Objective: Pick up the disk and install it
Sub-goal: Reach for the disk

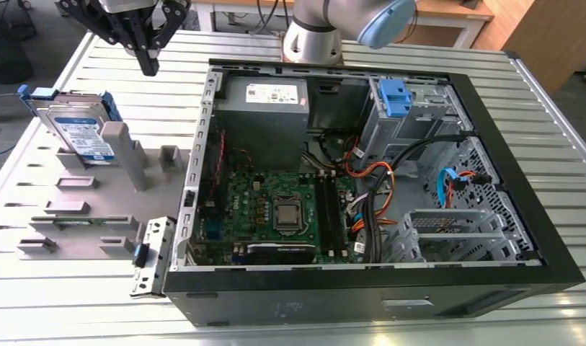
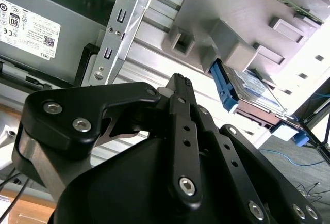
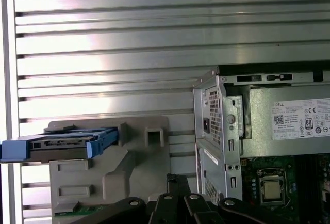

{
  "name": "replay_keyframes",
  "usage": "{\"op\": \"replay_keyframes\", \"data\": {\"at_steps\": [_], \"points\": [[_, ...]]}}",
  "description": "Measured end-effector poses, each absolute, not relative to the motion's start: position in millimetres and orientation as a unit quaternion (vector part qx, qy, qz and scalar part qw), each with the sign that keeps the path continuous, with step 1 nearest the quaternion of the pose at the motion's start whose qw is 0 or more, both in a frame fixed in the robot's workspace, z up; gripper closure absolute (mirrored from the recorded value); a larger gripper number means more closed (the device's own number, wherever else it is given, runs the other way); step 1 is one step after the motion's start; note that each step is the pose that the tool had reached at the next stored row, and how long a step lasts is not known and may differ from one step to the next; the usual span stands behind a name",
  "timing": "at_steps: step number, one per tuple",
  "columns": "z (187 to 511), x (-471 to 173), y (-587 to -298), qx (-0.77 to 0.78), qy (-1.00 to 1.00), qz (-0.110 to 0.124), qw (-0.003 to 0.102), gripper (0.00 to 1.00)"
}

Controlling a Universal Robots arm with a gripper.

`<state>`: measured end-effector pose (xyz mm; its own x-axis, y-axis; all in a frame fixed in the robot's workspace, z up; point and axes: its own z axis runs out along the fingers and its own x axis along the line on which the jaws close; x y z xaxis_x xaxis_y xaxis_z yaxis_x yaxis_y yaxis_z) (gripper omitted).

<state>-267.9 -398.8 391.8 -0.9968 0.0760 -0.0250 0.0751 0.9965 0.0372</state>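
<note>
Aluminium slats make up the desk [image 1: 42, 306], which carries an open black computer case [image 1: 321, 303] and, toward the exterior view's left, a grey plastic holding fixture [image 1: 129, 166]. The disk [image 1: 79, 133], a flat silver metal hard drive with a blue-and-white label and blue plastic side rails, stands on edge in a slot of that fixture, near the desk's left edge as the exterior view shows it. It is outside the case. In both wrist views the disk [image 2: 252, 87] [image 3: 56, 146] is seated in the fixture [image 2: 232, 22] [image 3: 139, 167] with its blue rail exposed.

The black end effector [image 1: 151, 69] hangs above the desk close to its far edge, beyond the disk and well apart from it, touching nothing. Its fingers meet at the tip with nothing held between them, as both wrist views confirm [image 2: 179, 79] [image 3: 178, 178].

Inside the case sit a grey power-supply box with a white sticker [image 1: 264, 119], a green motherboard [image 1: 273, 209] and a blue plastic bracket [image 1: 393, 97] in the drive bay.
</note>
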Motion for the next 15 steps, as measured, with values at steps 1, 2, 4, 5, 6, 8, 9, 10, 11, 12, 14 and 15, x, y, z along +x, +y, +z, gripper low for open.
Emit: {"op": "replay_keyframes", "data": {"at_steps": [1,2,4,5,6,8,9,10,11,12,14,15], "points": [[391.8,-268.2,-398.8,0.038,0.999,0.018,0.013,0.89],[391.8,-268.3,-398.8,0.038,0.999,0.018,0.013,0.89],[391.8,-271.4,-398.8,0.038,0.999,0.018,0.013,0.89],[391.8,-271.6,-398.8,0.038,0.999,0.018,0.013,0.89],[391.8,-271.8,-398.8,0.038,0.999,0.018,0.013,0.89],[391.7,-272.3,-398.8,0.038,0.999,0.018,0.013,0.89],[391.7,-272.5,-398.8,0.038,0.999,0.018,0.013,0.89],[391.8,-272.8,-398.8,0.038,0.999,0.018,0.013,0.89],[391.8,-272.9,-398.8,0.038,0.999,0.018,0.013,0.89],[391.8,-273.2,-398.8,0.038,0.999,0.018,0.013,0.89],[391.8,-273.9,-398.8,0.038,0.999,0.018,0.013,0.89],[391.7,-274.4,-398.8,0.038,0.999,0.018,0.013,0.89]]}}
